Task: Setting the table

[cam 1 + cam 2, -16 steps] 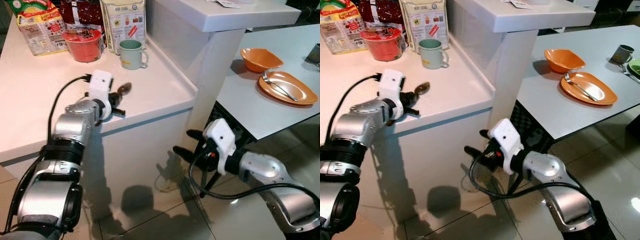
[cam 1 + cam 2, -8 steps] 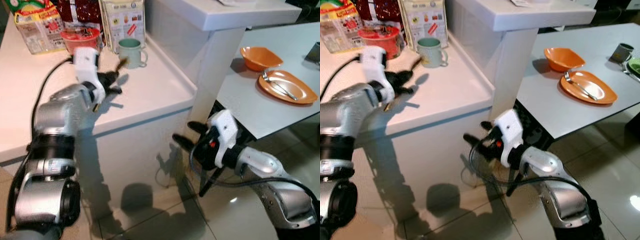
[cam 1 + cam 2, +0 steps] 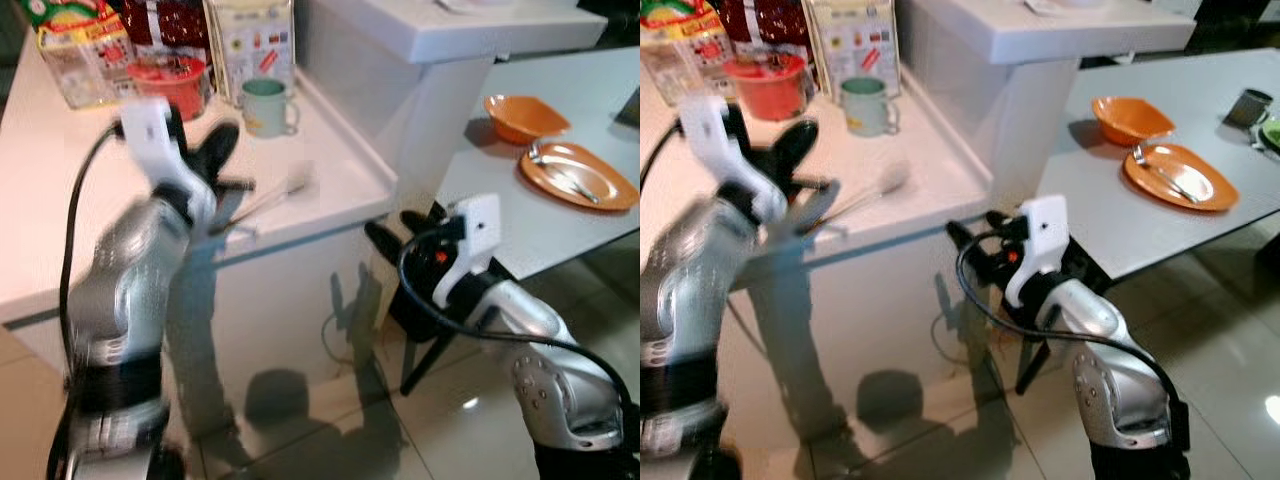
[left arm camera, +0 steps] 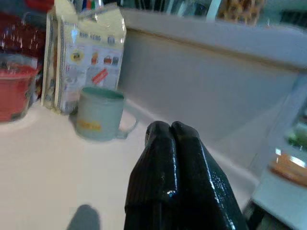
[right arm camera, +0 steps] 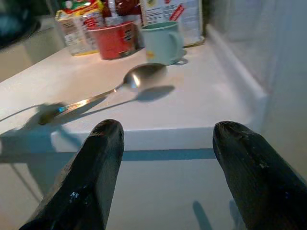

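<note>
I am holding my right gripper (image 3: 400, 228) low, beside the counter (image 3: 330, 165) and below its front edge, fingers (image 5: 91, 172) spread wide apart and gripping nothing. It is reaching toward the gap between the counter and the table (image 3: 560, 235).

My left gripper (image 3: 222, 165) is raised over the counter's front part, blurred in the head views. In the left wrist view its fingers (image 4: 172, 172) are pressed together at the tips. The spoon (image 5: 129, 81) is loose, out of that gripper, just over the counter top, bowl end toward the counter's right edge, its shadow lying on the surface beneath it. The handle end is blurred, and my fingers are not holding it.

Farther back on the counter, the mug (image 3: 264, 106) is standing near the right edge, with the red bowl (image 3: 170, 85) to its left and packets (image 3: 250, 40) behind them.

Beyond the counter's right edge, on the table, an orange plate (image 3: 580, 178) is carrying a fork (image 3: 562, 172), with an orange bowl (image 3: 524, 116) just behind it.
</note>
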`<state>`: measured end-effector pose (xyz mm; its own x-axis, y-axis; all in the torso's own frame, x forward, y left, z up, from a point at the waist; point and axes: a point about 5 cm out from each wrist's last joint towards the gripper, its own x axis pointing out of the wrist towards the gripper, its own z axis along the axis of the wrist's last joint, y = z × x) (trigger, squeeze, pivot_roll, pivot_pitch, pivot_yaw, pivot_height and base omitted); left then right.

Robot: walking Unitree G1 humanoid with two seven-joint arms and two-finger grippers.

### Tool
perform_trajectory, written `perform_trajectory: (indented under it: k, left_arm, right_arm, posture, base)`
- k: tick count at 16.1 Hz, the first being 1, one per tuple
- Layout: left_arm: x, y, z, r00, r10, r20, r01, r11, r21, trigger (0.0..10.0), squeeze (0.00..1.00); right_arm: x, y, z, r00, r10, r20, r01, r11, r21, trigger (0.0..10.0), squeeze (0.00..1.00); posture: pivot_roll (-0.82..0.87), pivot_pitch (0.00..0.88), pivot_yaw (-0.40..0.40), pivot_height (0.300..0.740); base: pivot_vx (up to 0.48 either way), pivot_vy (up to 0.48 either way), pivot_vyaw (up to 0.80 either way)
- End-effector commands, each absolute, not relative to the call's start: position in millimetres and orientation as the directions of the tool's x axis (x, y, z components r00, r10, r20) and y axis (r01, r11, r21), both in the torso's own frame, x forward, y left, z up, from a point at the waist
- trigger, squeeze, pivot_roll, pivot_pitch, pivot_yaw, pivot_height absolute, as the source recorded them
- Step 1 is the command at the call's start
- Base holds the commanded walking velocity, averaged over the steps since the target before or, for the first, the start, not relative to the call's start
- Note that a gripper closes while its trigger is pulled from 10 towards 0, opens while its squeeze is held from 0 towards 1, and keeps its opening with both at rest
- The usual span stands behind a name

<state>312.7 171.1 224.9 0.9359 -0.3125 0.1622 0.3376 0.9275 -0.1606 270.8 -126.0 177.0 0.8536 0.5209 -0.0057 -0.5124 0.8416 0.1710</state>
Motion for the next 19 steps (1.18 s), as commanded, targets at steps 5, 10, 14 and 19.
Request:
perform_trajectory:
  k: [5,10,14,19]
  left_arm:
    - [306.4,176.4,193.9,0.988,-0.141,0.066,0.141,0.99,-0.002,10.0,0.0]
    - [311.2,177.0,190.1,0.99,-0.131,0.046,0.128,0.99,0.061,10.0,0.0]
    - [311.2,177.0,190.1,0.99,-0.131,0.046,0.128,0.99,0.061,10.0,0.0]
    - [311.2,177.0,190.1,0.99,-0.131,0.046,0.128,0.99,0.061,10.0,0.0]
  right_arm:
    - [273.8,-133.1,173.5,0.906,0.423,-0.022,-0.414,0.896,0.161,10.0,0.0]
    - [274.7,-130.7,173.0,0.906,0.422,-0.021,-0.413,0.895,0.167,10.0,0.0]
    - [274.7,-130.7,173.0,0.906,0.422,-0.021,-0.413,0.895,0.167,10.0,0.0]
    - [274.7,-130.7,173.0,0.906,0.422,-0.021,-0.413,0.895,0.167,10.0,0.0]
  posture:
    - [0.06,0.0,-0.057,0.74]
    - [0.06,0.0,-0.05,0.74]
    - [0.06,0.0,-0.05,0.74]
    - [0.06,0.0,-0.05,0.74]
  base:
    - [0.0,0.0,0.0]
    - [0.0,0.0,0.0]
    - [0.0,0.0,0.0]
    - [0.0,0.0,0.0]
